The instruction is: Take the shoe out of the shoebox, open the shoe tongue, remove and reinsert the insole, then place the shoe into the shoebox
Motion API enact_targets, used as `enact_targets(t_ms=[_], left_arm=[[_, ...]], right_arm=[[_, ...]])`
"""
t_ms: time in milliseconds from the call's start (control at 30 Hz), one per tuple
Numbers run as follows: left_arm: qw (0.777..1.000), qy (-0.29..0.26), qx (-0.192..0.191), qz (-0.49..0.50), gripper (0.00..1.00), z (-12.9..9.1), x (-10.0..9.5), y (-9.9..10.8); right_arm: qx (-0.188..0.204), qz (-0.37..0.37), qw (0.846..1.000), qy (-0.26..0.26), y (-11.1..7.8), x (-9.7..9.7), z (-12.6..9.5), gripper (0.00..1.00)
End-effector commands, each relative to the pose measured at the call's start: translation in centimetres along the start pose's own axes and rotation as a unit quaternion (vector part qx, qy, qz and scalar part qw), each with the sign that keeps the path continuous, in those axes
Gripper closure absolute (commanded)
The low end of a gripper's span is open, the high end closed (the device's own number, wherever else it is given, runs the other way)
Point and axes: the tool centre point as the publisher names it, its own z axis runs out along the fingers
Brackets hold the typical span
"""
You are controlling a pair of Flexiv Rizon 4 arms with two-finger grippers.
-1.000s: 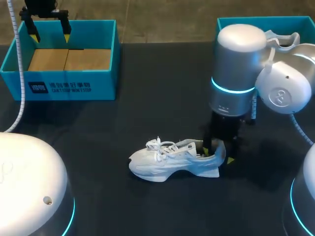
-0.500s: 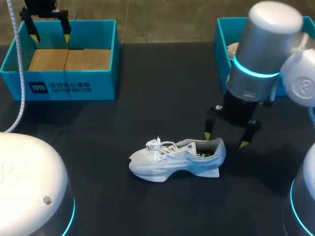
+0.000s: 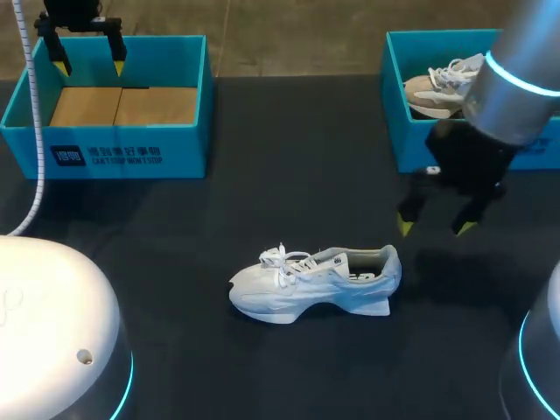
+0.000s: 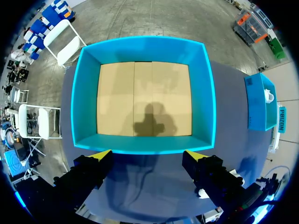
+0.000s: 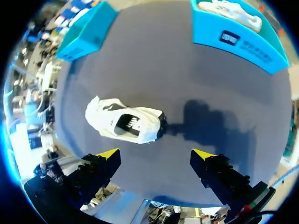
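A white sneaker (image 3: 315,282) lies on its sole in the middle of the black table, toe to the left, laces tied, its opening showing dark inside (image 5: 126,123). My right gripper (image 3: 435,229) hangs open above and to the right of the heel, touching nothing; in the right wrist view the gripper (image 5: 156,156) looks down with the shoe just ahead of its fingers. My left gripper (image 3: 87,54) stands open over the near side of the left blue shoebox (image 3: 175,153). That shoebox (image 4: 81,102) holds only a bare cardboard floor.
A second blue shoebox (image 3: 411,144) stands at the back right with a beige and white shoe (image 3: 437,87) in it; this shoebox (image 5: 243,46) also shows ahead of the right gripper. Black table surrounds the sneaker on all sides.
My right gripper opened, let go of the sneaker's heel, then rose and drew back to the right. The sneaker stays where it was set. The left arm has not moved.
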Motion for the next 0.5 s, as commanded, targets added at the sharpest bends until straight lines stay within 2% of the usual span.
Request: enact_targets(t_ms=[33,100,167,200,233,400,467,500], left_arm=[[1.000,0.000,0.000,0.000,0.00,0.0,0.0,0.0],[1.000,0.000,0.000,0.000,0.00,0.0,0.0,0.0],[1.000,0.000,0.000,0.000,0.00,0.0,0.0,0.0],[1.000,0.000,0.000,0.000,0.00,0.0,0.0,0.0],[1.000,0.000,0.000,0.000,0.00,0.0,0.0,0.0],[1.000,0.000,0.000,0.000,0.00,0.0,0.0,0.0],[1.000,0.000,0.000,0.000,0.00,0.0,0.0,0.0],[1.000,0.000,0.000,0.000,0.00,0.0,0.0,0.0]], right_arm=[[-0.003,0.000,0.998,0.058,-0.3,-0.7,0.2,0.00],[-0.003,0.000,0.998,0.058,-0.3,-0.7,0.2,0.00],[-0.014,-0.067,0.994,0.088,-0.2,-1.1,0.6,0.00],[-0.036,-0.100,0.990,0.092,-0.4,-1.6,0.6,0.00],[-0.045,-0.147,0.984,0.093,-0.8,-2.1,0.7,0.00],[-0.078,-0.238,0.960,0.122,-1.4,-3.3,0.4,0.00],[-0.101,-0.280,0.947,0.119,-1.7,-3.5,0.4,0.00],[-0.114,-0.318,0.934,0.113,-2.1,-3.5,0.5,0.00]])
